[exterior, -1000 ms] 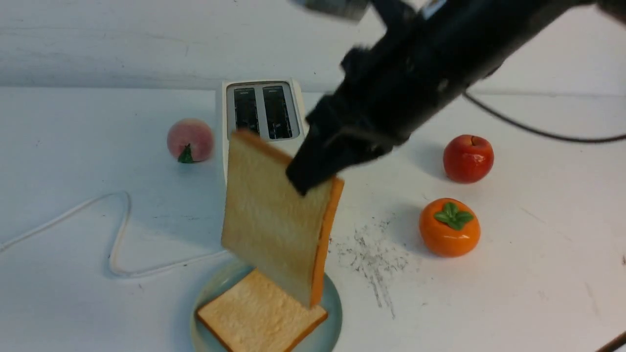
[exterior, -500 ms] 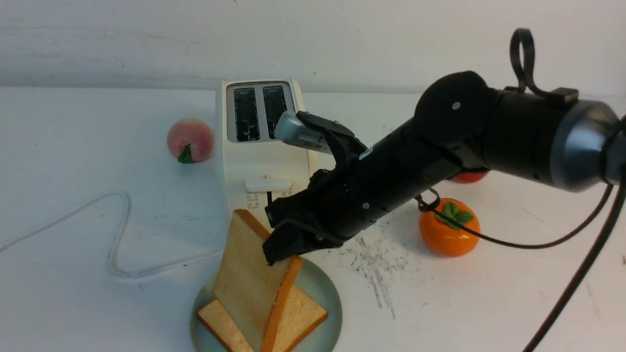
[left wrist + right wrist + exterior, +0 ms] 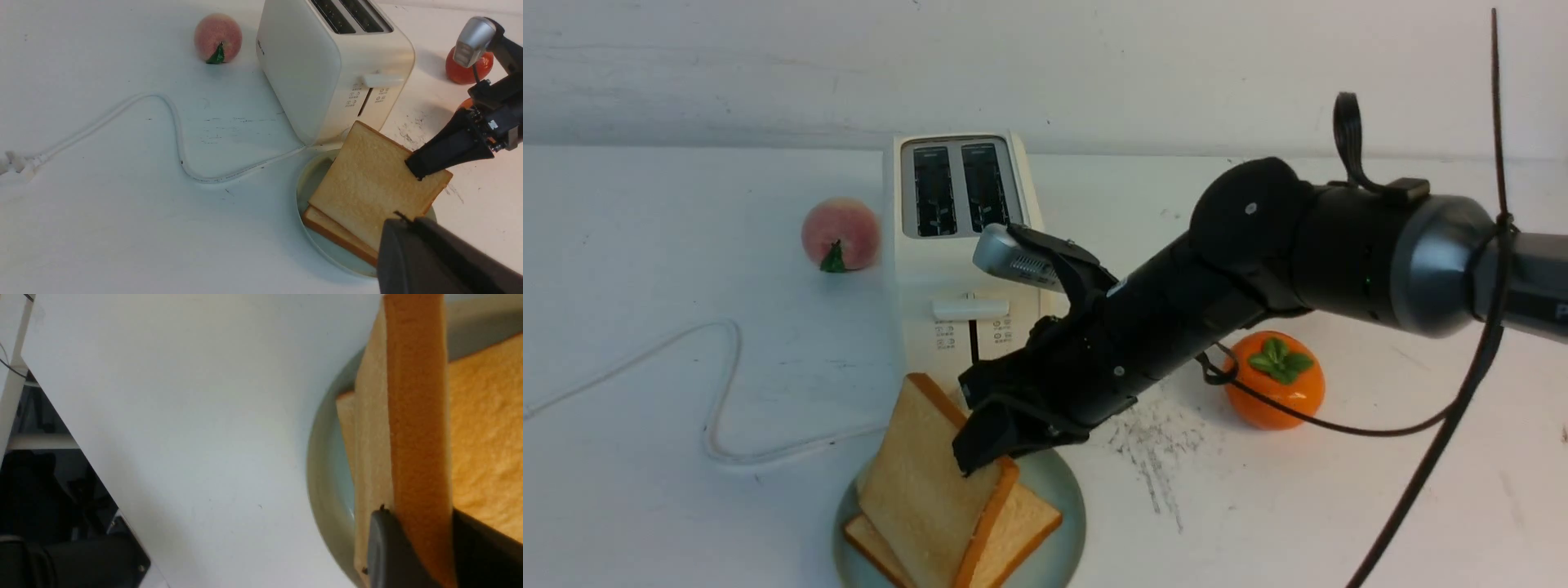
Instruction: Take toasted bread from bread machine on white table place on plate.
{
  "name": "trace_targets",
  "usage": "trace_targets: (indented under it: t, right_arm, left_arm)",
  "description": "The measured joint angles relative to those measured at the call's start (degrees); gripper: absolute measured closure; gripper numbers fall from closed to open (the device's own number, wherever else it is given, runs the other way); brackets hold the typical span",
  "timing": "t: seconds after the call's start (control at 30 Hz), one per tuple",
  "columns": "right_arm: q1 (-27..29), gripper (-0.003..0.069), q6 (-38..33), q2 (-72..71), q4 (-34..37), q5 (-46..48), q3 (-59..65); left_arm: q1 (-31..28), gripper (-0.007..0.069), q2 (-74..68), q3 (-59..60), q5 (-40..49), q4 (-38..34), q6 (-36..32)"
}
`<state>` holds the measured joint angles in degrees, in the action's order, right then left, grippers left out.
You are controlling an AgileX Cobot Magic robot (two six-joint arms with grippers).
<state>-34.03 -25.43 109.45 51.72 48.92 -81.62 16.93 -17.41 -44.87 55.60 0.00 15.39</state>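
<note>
Plate (image 3: 1068, 523) holds flat slice (image 3: 1025, 523); tilted slice (image 3: 923, 482) leans on it, right hand (image 3: 968, 457) clamped on corner. Left hand (image 3: 398, 232) together.

Front looks forward; wrist views nearer; all share plate (image 3: 1067, 510)

Two toast slices (image 3: 915, 490) (image 3: 1025, 523), one toaster (image 3: 964, 269), one plate (image 3: 1062, 498), three fruits (image 3: 840, 233) (image 3: 1274, 380) (image 3: 463, 75).
</note>
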Motion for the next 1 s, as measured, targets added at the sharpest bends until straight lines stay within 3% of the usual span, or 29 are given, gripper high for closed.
trace_targets:
  t: [0.2,0.57,0.63,0.73,0.8,0.87,1.0]
  right_arm:
    - [0.0,0.0341,-2.7,0.3,-8.9,2.5,-0.6]
    - [0.0,0.0323,0.5,-0.4,-25.9,11.3,-8.0]
    - [0.0,0.0344,4.2,-1.2,-30.6,14.6,-10.7]
    - [0.0,0.0470,13.4,-4.9,-41.2,20.1,-15.2]
    - [0.0,0.0535,14.9,-7.2,-43.6,20.6,-15.9]
    - [0.0,0.0655,17.4,-13.9,-47.9,21.4,-16.1]
    - [0.0,0.0676,21.5,-24.6,-51.3,21.9,-15.9]
  left_arm:
    - [0.0,0.0638,0.0,0.0,0.6,0.7,0.0]
    - [0.0,0.0638,0.0,0.0,0.5,0.9,0.0]
    - [0.0,0.0638,0.0,0.0,0.5,0.9,0.0]
    - [0.0,0.0638,0.0,0.0,0.4,1.0,0.0]
    - [0.0,0.0638,0.0,0.0,0.2,1.1,0.0]
    - [0.0,0.0638,0.0,0.0,-0.5,1.3,0.0]
    - [0.0,0.0638,0.0,0.0,-1.9,1.3,0.0]
